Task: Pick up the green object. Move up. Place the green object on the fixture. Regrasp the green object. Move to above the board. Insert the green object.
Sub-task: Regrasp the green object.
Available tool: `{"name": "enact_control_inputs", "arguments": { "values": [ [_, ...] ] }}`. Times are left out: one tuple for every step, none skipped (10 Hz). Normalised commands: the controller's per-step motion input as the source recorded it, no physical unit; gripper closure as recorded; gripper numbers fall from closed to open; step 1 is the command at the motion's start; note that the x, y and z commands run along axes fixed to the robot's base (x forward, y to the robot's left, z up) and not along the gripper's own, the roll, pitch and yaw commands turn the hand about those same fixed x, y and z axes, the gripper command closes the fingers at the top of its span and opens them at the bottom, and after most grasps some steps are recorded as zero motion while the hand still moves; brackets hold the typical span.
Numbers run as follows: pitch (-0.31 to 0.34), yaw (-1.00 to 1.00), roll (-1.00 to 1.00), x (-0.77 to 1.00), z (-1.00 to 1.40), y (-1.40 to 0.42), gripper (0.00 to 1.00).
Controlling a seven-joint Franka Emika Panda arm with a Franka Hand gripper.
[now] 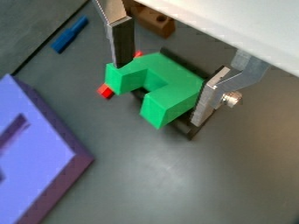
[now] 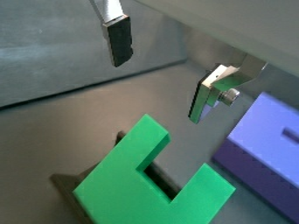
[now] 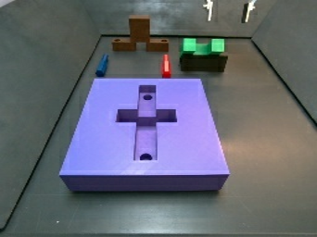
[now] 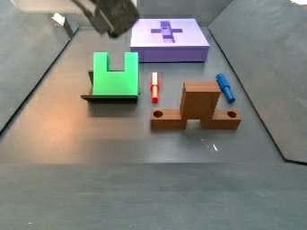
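The green object [image 3: 203,45] is a bright U-shaped block that rests on the dark fixture [image 3: 203,63] at the back of the floor. It shows in both wrist views, the green object [image 1: 158,83] over the fixture [image 1: 193,129], and in a side view [image 4: 117,74]. My gripper [image 3: 231,9] hangs well above it, open, with nothing between its fingers [image 2: 118,39]. In a wrist view the gripper [image 1: 166,70] frames the piece from above without touching it. The purple board [image 3: 148,130] with its cross recess lies nearer the front.
A red peg [image 3: 165,64] and a blue peg [image 3: 102,64] lie between the board and the back wall. A brown wooden T-shaped block [image 3: 140,37] stands at the back. Grey walls enclose the floor.
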Motion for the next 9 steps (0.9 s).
{"name": "enact_control_inputs", "arguments": {
  "values": [
    [0.103,0.07,1.00,0.07,0.04,-0.12,0.00],
    [0.100,0.07,1.00,0.09,0.04,-0.13,0.00],
    [0.100,0.05,1.00,0.10,0.04,-0.13,0.00],
    [0.071,0.03,1.00,0.18,0.05,-0.16,0.00],
    [0.006,0.01,1.00,0.21,0.04,-0.19,0.00],
    [0.000,0.00,1.00,0.20,0.04,-0.19,0.00],
    [0.000,0.00,1.00,0.17,0.03,-0.19,0.00],
    [0.000,0.00,1.00,0.21,0.03,-0.19,0.00],
    [0.000,0.00,1.00,0.20,0.02,-0.19,0.00]
  ]
}}
